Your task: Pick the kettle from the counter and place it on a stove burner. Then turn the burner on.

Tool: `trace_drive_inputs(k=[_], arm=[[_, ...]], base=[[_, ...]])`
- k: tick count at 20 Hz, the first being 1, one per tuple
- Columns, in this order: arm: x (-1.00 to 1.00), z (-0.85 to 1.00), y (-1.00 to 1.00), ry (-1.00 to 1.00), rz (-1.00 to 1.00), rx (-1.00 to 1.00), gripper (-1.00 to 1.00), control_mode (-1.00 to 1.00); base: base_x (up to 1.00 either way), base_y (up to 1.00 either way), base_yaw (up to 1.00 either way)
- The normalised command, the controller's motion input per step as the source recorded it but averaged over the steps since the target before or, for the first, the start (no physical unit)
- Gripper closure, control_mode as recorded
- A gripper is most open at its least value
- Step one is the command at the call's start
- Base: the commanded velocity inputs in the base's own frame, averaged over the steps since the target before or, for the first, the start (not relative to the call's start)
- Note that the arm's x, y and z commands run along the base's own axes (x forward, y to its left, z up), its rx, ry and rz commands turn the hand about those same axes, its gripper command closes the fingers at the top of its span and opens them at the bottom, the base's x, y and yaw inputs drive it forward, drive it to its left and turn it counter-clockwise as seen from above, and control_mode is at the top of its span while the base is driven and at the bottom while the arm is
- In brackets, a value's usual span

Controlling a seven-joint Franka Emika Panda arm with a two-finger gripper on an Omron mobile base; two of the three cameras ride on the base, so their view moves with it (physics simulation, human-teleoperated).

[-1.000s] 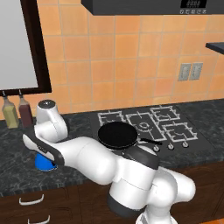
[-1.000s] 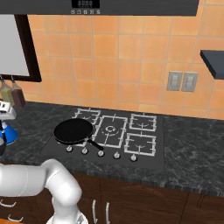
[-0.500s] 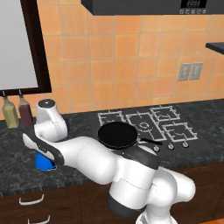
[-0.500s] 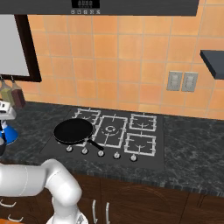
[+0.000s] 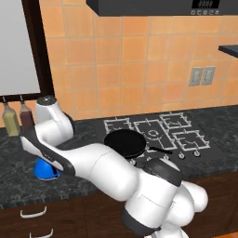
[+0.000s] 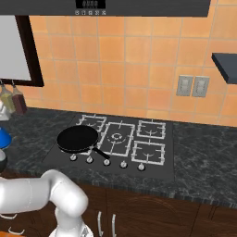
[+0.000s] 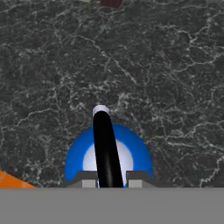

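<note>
The kettle (image 7: 108,157) hangs just above the counter (image 5: 14,167) left of the cooktop, its handle between the gripper (image 7: 111,178) fingers, so carrying, placing and lighting remain.

Your claw (image 7: 106,181) sits directly over the kettle (image 7: 131,154), its handle running up between the fingertips (image 7: 85,178). The kettle hangs just above the counter (image 7: 166,78). Well off to the claw's right lies the frying pan (image 5: 124,143), on the cooktop (image 5: 186,139).
</note>
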Motion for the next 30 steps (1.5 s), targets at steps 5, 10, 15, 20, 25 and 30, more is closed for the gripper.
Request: trace_drive_inputs(k=[5,10,15,20,25,30], arm=[[-0.39,0.33,-0.50,-0.03,-0.02,0.00,1.00,-1.00],[-0.28,0.26,-0.68,-0.01,-0.03,0.00,1.00,-1.00],[-0.13,0.31,-0.78,-0.02,-0.02,0.00,1.00,-1.00],[-0.01,0.34,-0.91,0.00,-0.03,0.00,1.00,-1.00],[0.00,0.33,-0.94,0.00,-0.03,0.00,1.00,-1.00],[0.00,0.23,-0.96,0.00,-0.02,0.00,1.00,-1.00]], base=[[0.00,0.00,0.00],[0.00,0.00,0.00],[0.00,0.00,0.00],[0.00,0.00,0.00],[0.00,0.00,0.00],[0.00,0.00,0.00]])
